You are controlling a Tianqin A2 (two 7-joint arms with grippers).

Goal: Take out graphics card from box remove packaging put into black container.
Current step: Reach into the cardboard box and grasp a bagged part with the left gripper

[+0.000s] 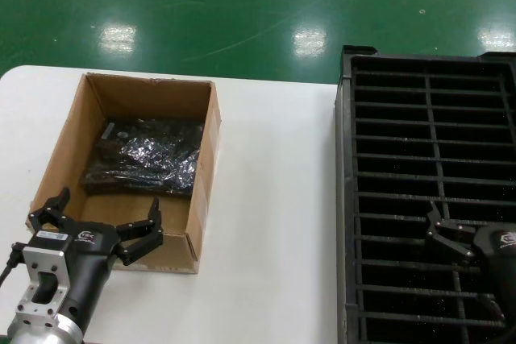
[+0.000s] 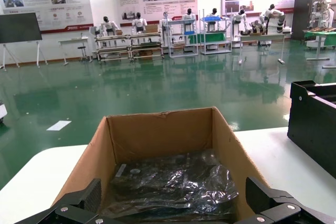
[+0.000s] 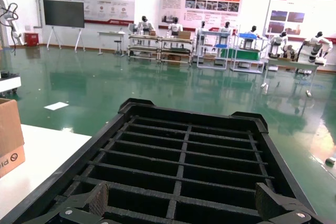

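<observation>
I see my left gripper (image 1: 103, 223) with its black, angular fingers spread wide, hovering at the near wall of the box (image 1: 201, 199) and gripping nothing. From the left wrist view, those two fingertips (image 2: 86, 198) frame the near end of the brown corrugated cardboard box (image 2: 157, 135), whose low walls stand open at the top. Inside lies the packaging (image 1: 145, 159), a crinkled, shiny dark plastic bag resting flat on the box floor; the graphics card is presumably inside it, but I cannot make out the board through the wrinkled film. The box sits on a smooth white table (image 1: 274, 199).

My right gripper (image 1: 451, 235) hangs over the near part of the black container (image 1: 347, 199), fingers spread apart as the right wrist view shows, holding nothing. The container is a large matte black plastic crate (image 3: 184, 150), with thin ribs dividing it into long narrow slots. It stands to the right of the box, well apart from it, on the same table.
</observation>
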